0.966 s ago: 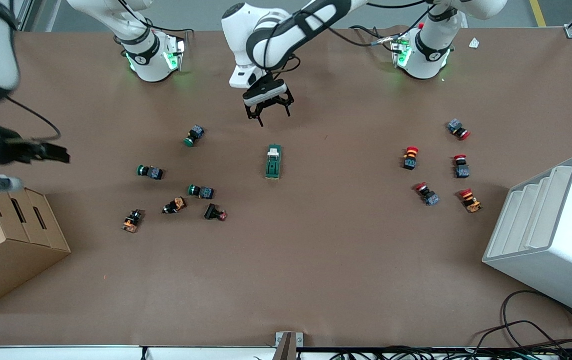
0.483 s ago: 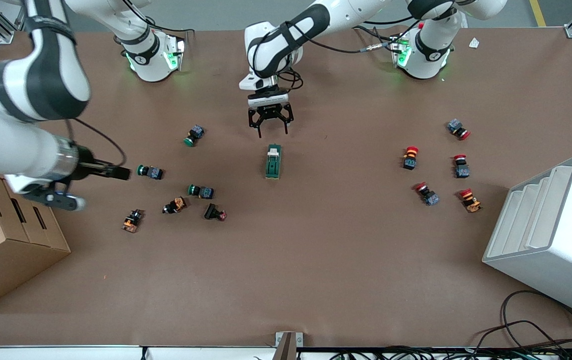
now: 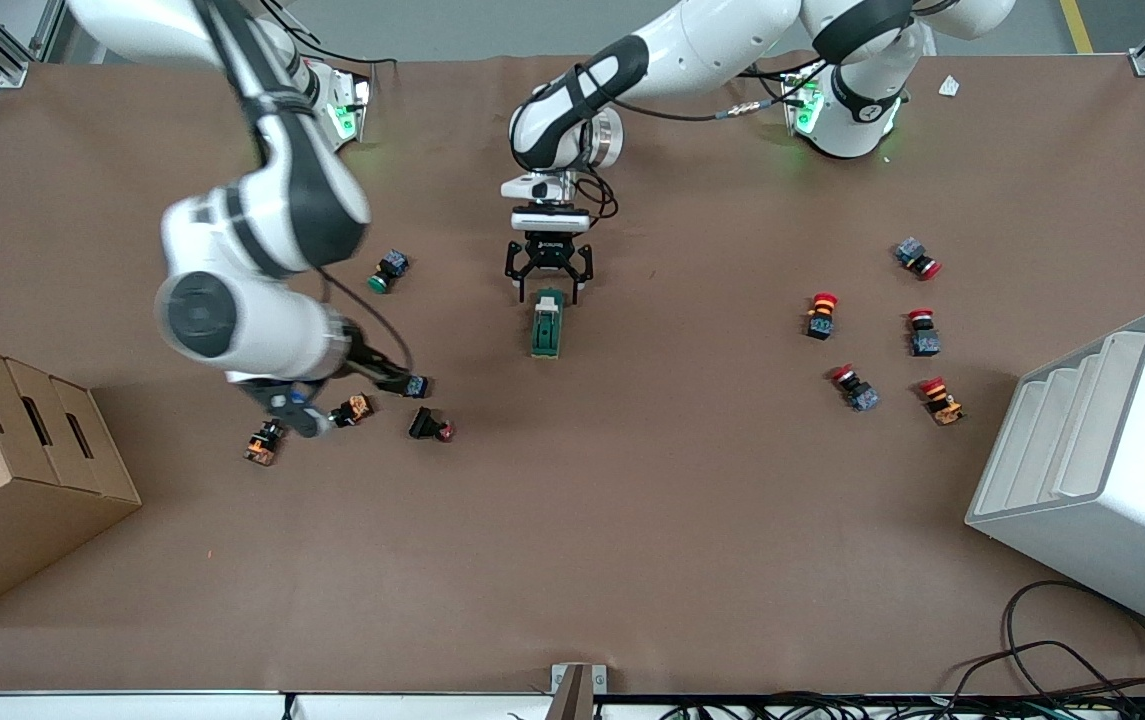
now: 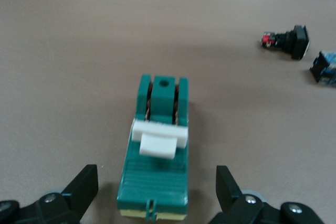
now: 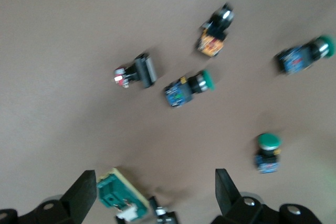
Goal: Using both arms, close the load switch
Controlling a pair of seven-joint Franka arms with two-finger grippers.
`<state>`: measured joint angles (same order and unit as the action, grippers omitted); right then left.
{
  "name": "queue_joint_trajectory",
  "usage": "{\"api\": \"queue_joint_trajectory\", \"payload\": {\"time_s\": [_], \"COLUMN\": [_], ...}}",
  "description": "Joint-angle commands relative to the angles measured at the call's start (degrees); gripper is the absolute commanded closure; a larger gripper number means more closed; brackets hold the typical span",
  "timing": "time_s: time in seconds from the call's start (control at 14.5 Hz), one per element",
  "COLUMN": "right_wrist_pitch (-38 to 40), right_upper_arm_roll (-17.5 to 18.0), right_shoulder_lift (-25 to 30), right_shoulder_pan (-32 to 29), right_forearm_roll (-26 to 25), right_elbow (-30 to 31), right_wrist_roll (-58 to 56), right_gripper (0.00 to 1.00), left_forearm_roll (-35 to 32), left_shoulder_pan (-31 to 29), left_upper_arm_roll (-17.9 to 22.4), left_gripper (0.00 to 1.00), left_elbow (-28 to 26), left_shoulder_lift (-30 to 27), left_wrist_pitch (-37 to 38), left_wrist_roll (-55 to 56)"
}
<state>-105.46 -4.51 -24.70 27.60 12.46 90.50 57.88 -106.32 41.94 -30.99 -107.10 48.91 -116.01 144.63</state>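
load switch (image 3: 547, 325): on bench, lever seemingly unclosed, untouched. left claw (image 3: 549, 281): spread, over its lever end. right claw (image 3: 404, 381): spread, over push buttons (image 3: 350, 410).

readable text: none anywhere, honestly
arm bands: small marks, too tiny to make out
switch and buttons: no legible labels
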Motion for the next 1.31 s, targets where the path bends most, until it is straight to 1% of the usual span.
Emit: {"api": "queue_joint_trajectory", "payload": {"time_s": [0.0, 0.21, 0.34, 0.41, 0.55, 0.69, 0.9, 1.24], "right_wrist_pitch": [-4.4, -12.1, -19.0, -21.0, -21.4, -21.5, -21.7, -23.1], "right_upper_arm_roll": [-0.7, -0.7, -0.7, -0.7, -0.6, -0.6, -0.5, 2.0], "right_shoulder_lift": [-2.8, -5.3, -7.1, -8.2, -10.0, -11.5, -11.7, -11.6], "right_shoulder_pan": [4.1, 7.3, 10.4, 11.8, 13.9, 15.9, 17.6, 18.5], "right_forearm_roll": [3.2, 10.1, 11.4, 11.4, 11.6, 12.3, 12.5, 13.1], "right_elbow": [0.1, 3.1, 6.3, 6.8, 6.8, 6.8, 8.3, 8.7], "right_wrist_roll": [7.8, 9.0, 11.3, 12.4, 12.8, 12.8, 12.6, 11.6], "right_gripper": [0.0, 0.0, 0.0, 0.0, 0.0, 0.0, 0.0, 0.0], "left_forearm_roll": [-2.0, -2.1, -2.2, -2.2, -2.1, -2.1, -2.1, -2.0], "left_shoulder_pan": [0.6, 1.2, 2.8, 4.2, 5.7, 5.9, 5.9, 6.0], "left_upper_arm_roll": [0.7, 0.8, 1.2, 2.3, 3.7, 3.7, 3.7, 3.7], "left_gripper": [0.01, 0.01, 0.01, 0.01, 0.01, 0.01, 0.01, 0.01], "left_elbow": [-0.2, -0.2, 0.1, 0.2, 0.2, 0.5, 0.5, 0.8], "left_shoulder_lift": [0.2, 1.1, 2.8, 3.3, 3.5, 3.8, 4.2, 4.6], "left_wrist_pitch": [0.9, 1.5, 3.9, 5.2, 5.4, 5.5, 5.5, 5.8], "left_wrist_roll": [1.1, 1.2, 1.1, 1.1, 1.1, 1.0, 0.9, 0.7]}}
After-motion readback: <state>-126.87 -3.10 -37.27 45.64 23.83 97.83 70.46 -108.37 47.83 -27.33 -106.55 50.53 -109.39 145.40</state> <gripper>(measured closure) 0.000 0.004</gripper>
